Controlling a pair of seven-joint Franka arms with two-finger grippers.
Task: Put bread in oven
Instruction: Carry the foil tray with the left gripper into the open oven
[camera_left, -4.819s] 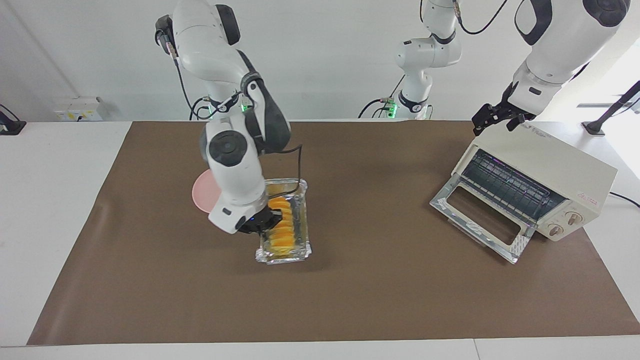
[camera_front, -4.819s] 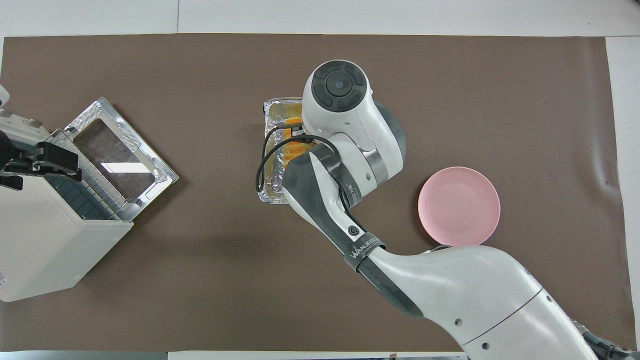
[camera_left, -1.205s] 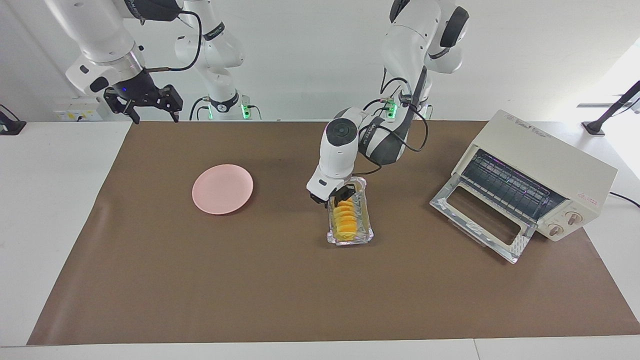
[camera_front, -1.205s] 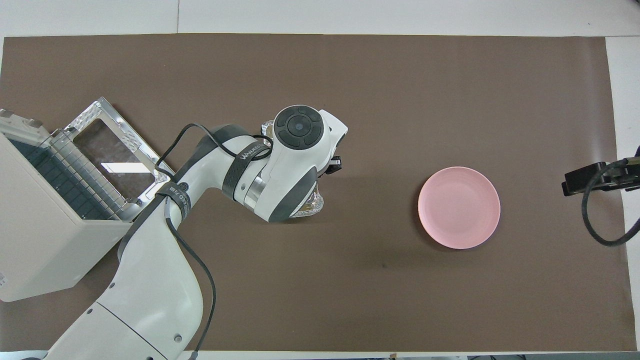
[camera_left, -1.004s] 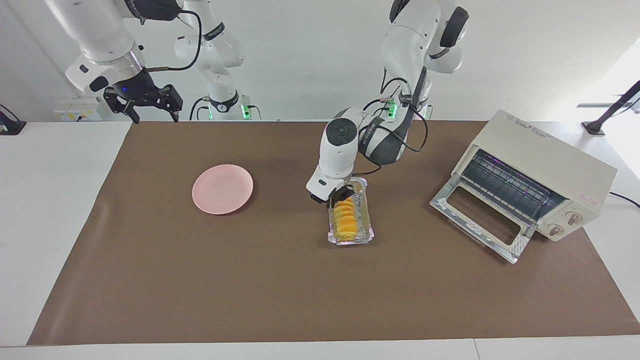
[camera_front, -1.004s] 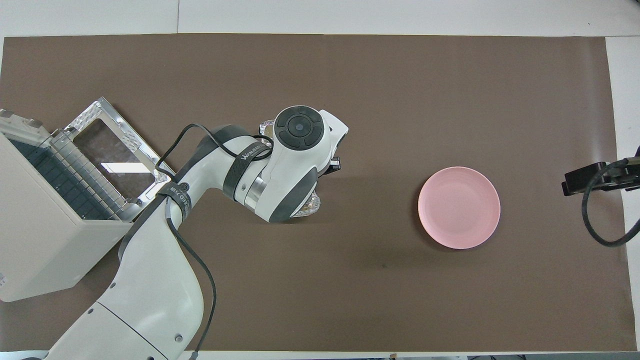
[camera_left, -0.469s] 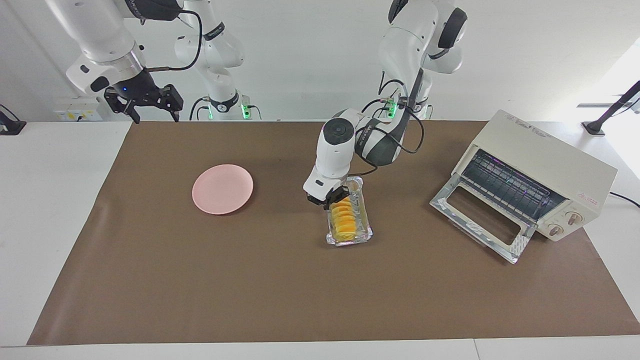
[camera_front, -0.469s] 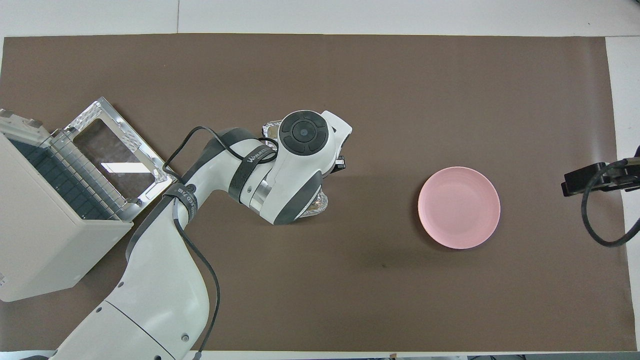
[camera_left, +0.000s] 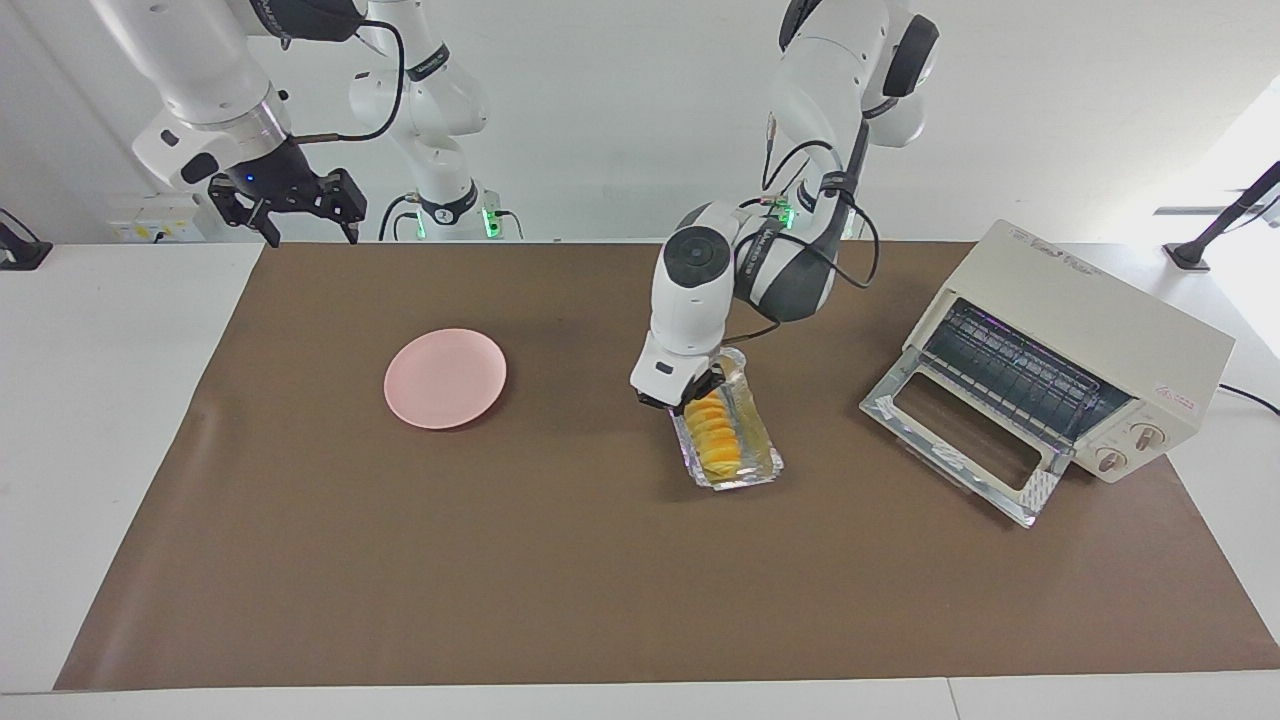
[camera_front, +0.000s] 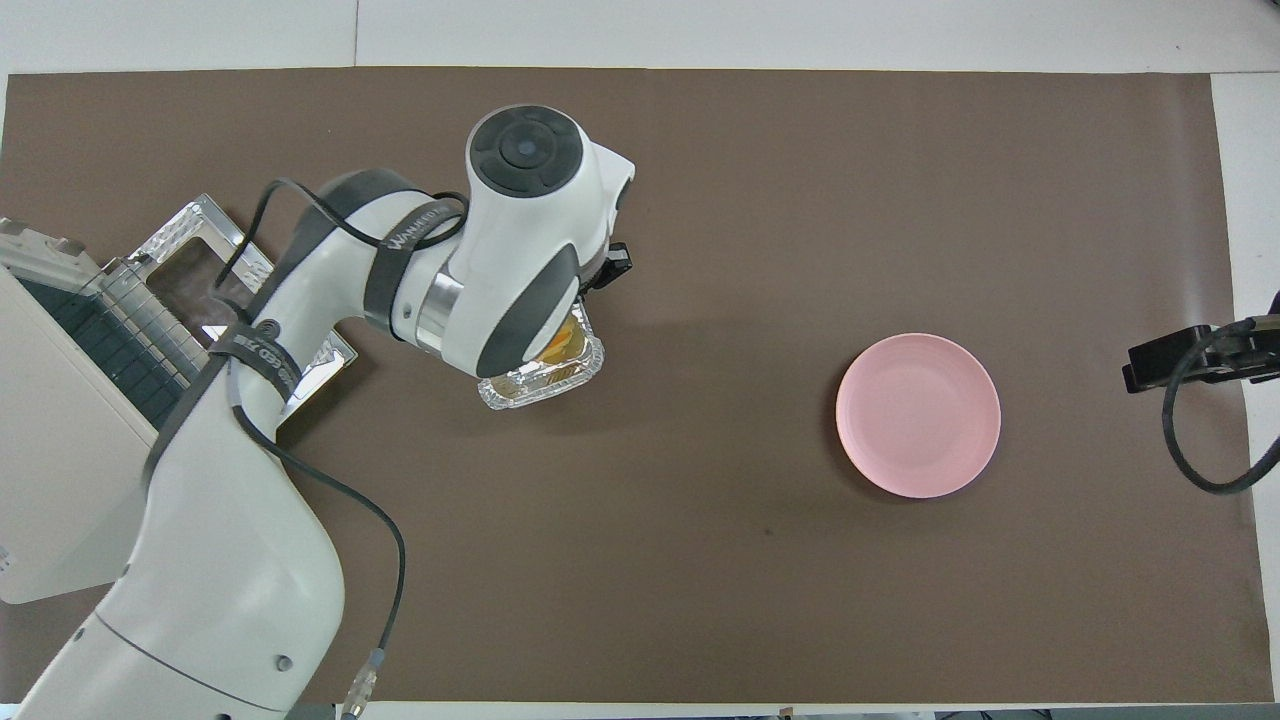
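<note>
The bread (camera_left: 720, 438), a ridged yellow-orange loaf, lies in a crinkled silver foil tray (camera_left: 762, 458) over the middle of the brown mat. My left gripper (camera_left: 690, 392) is shut on the tray's rim at the end nearer the robots. The tray is angled toward the oven. I cannot tell whether it rests on the mat. In the overhead view the left wrist covers most of the tray (camera_front: 540, 385) and the bread (camera_front: 562, 343). The cream-white oven (camera_left: 1085, 335) stands at the left arm's end with its glass door (camera_left: 960, 440) dropped open. My right gripper (camera_left: 312, 238) is open and raised, waiting.
A round pink plate (camera_left: 445, 378) lies on the mat toward the right arm's end, also in the overhead view (camera_front: 918, 415). The oven (camera_front: 70, 480) shows there under the left arm. Bare mat lies between the tray and the open door.
The right arm released the tray and withdrew; the left arm took its rim. In the last half second the left gripper moved the tray toward the oven and turned it.
</note>
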